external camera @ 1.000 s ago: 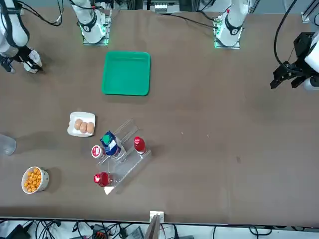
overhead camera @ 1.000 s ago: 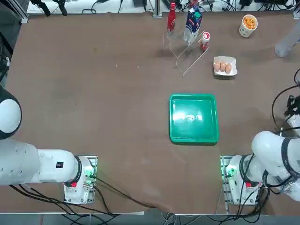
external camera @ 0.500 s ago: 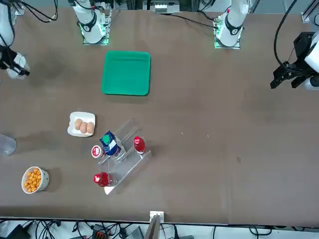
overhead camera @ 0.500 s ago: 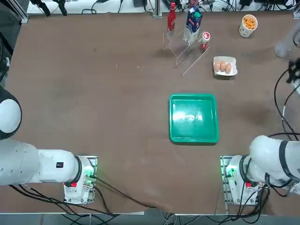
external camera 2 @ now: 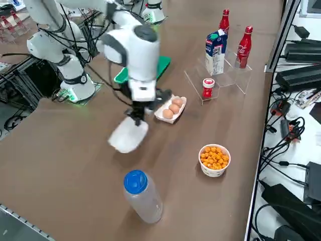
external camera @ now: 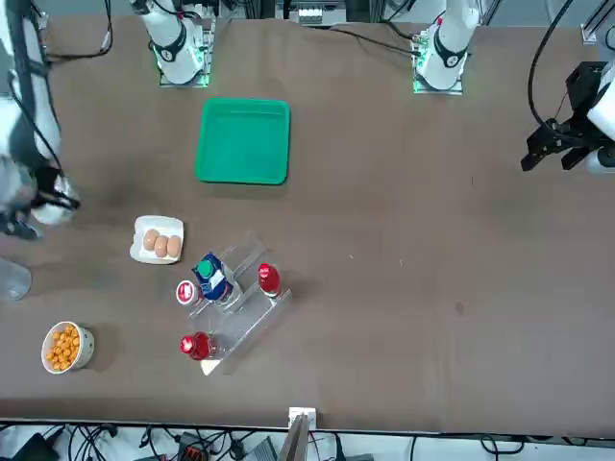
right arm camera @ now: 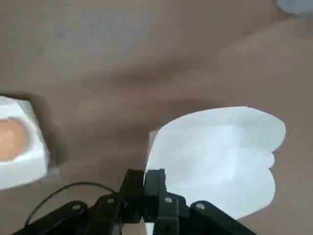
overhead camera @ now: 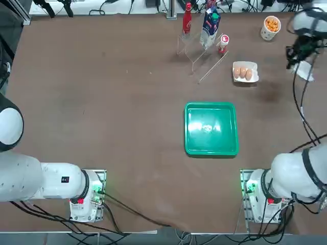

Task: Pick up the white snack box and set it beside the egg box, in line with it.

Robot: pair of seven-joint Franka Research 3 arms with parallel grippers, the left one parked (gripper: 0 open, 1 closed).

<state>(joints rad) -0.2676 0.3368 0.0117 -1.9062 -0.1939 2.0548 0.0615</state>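
Across the brown worktop (overhead camera: 102, 102) things are spread out pretty loosely. Biggest item: a green tray (overhead camera: 211, 128), sat roughly mid-table on the right arm's half. Further out, a clear rack (overhead camera: 202, 56) is loaded with two red bottles (overhead camera: 187, 19), a blue-and-white carton (overhead camera: 210, 23) and a small red-capped jar (overhead camera: 223, 44). A clear bottle with a blue cap (external camera 2: 140, 195) is seen standing near the worktop's right edge, and a white cup of orange snacks (overhead camera: 271, 26) stands at the far right corner.

The egg box (overhead camera: 245, 72) is parked between the rack and the right edge, brown eggs showing. The right gripper (external camera 2: 137, 115) is held off to the right of it, over bare worktop, jaws pinched tight on one edge of the white snack box (external camera 2: 128, 135). That box is carried tilted, hanging below the jaws, clear of the surface with its shadow underneath, near the egg box but not touching it.
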